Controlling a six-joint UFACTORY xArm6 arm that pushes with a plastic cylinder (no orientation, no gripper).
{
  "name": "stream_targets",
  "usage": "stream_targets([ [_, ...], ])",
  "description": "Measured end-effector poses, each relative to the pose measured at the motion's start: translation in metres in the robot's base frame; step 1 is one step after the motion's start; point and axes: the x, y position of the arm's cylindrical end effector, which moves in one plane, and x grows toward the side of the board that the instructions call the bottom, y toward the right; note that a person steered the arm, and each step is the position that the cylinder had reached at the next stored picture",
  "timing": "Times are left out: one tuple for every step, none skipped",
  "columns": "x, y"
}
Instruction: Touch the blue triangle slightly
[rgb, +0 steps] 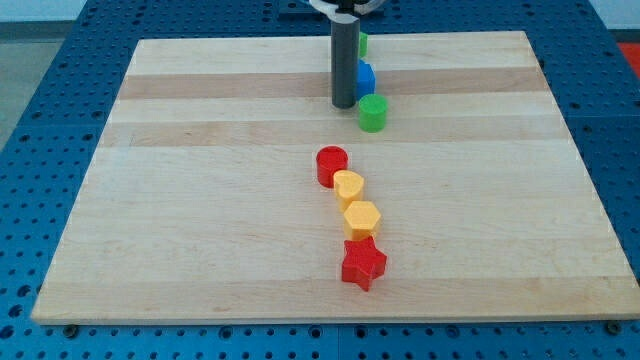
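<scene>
A blue block near the view's top centre is partly hidden behind my rod, so its shape is hard to make out. My tip rests on the board right beside the blue block's left side, touching it or nearly so. A green cylinder stands just below the blue block, to the right of my tip. Another green block peeks out behind the rod above the blue block.
A red cylinder, a yellow heart-like block, a yellow hexagon and a red star form a line running down the board's middle. The wooden board lies on a blue perforated table.
</scene>
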Motion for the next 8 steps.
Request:
stream_targets([
  [-0.008,-0.008],
  [-0.008,-0.012],
  [-0.010,-0.020],
  [-0.023,-0.020],
  [-0.042,-0.019],
  [-0.050,-0.019],
  [-0.050,-0.018],
  [-0.050,-0.016],
])
